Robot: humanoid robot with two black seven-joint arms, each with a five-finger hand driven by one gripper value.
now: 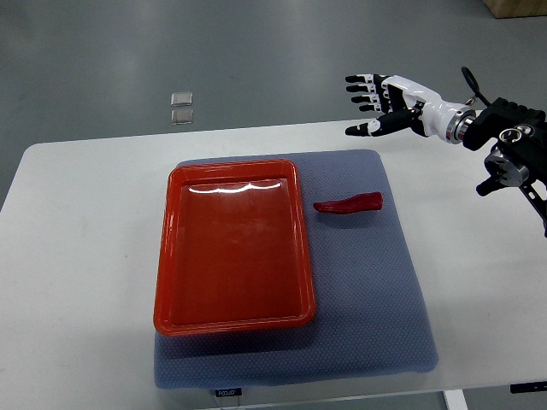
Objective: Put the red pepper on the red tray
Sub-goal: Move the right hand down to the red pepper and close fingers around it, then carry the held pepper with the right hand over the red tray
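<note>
A red pepper [349, 204] lies on the blue-grey mat [376, 290], just right of the red tray [175, 248]. The tray holds nothing and sits on the mat's left half. My right hand [369, 101] comes in from the right edge and hovers above the table's far edge, up and right of the pepper. Its fingers are spread and hold nothing. The left arm does not show.
The mat lies on a white table [77, 256]. Two small clear squares [181, 108] lie on the grey floor beyond the table's far edge. The right arm's black wrist and cabling [513, 145] hang over the table's right side.
</note>
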